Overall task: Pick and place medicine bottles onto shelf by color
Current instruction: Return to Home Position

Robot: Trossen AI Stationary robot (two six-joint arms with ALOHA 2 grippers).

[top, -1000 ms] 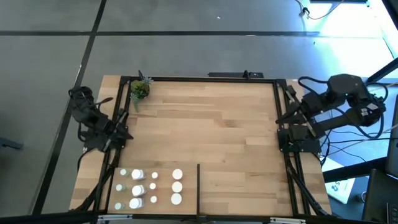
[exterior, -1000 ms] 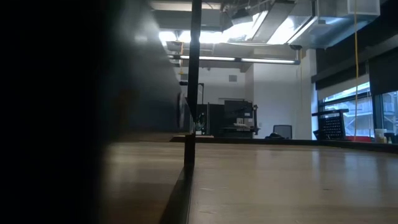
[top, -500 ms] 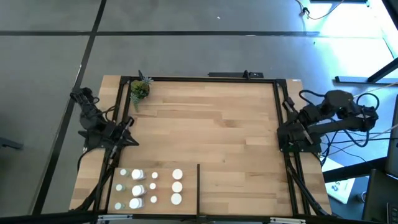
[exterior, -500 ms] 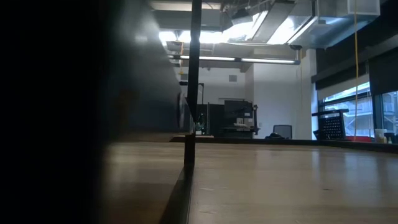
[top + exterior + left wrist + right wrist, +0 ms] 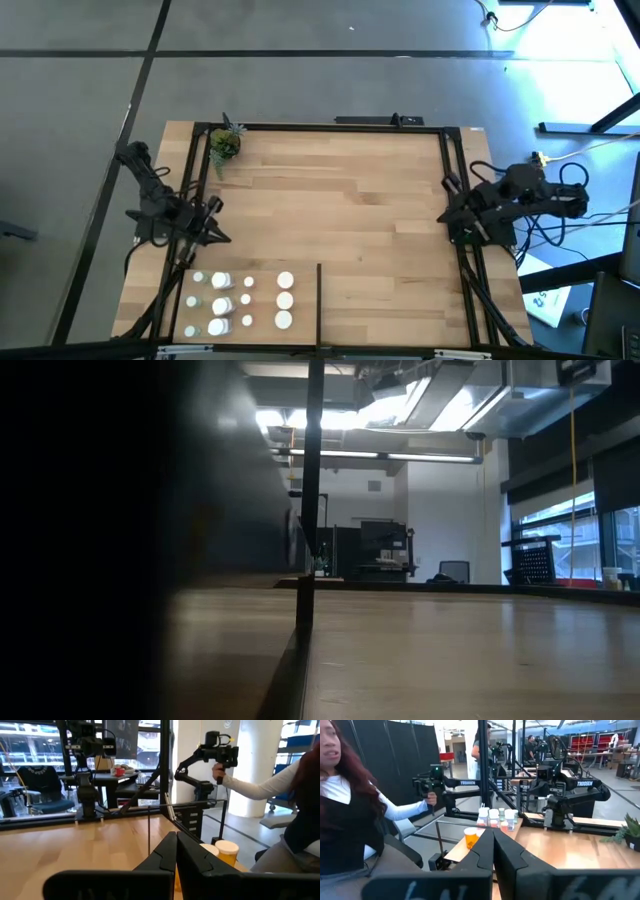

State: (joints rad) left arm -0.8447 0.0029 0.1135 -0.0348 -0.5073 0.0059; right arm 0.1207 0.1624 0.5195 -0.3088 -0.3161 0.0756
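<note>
The left gripper [image 5: 176,837] rests at the left side of the table, the right gripper [image 5: 493,834] at its right. Both are closed and empty. Medicine bottles [image 5: 285,299] stand near left.

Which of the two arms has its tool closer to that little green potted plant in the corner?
Left. The left tool sits by the light-wood table's left edge, on the small green potted plant's side; the right tool is across the table, by the right edge.
</note>
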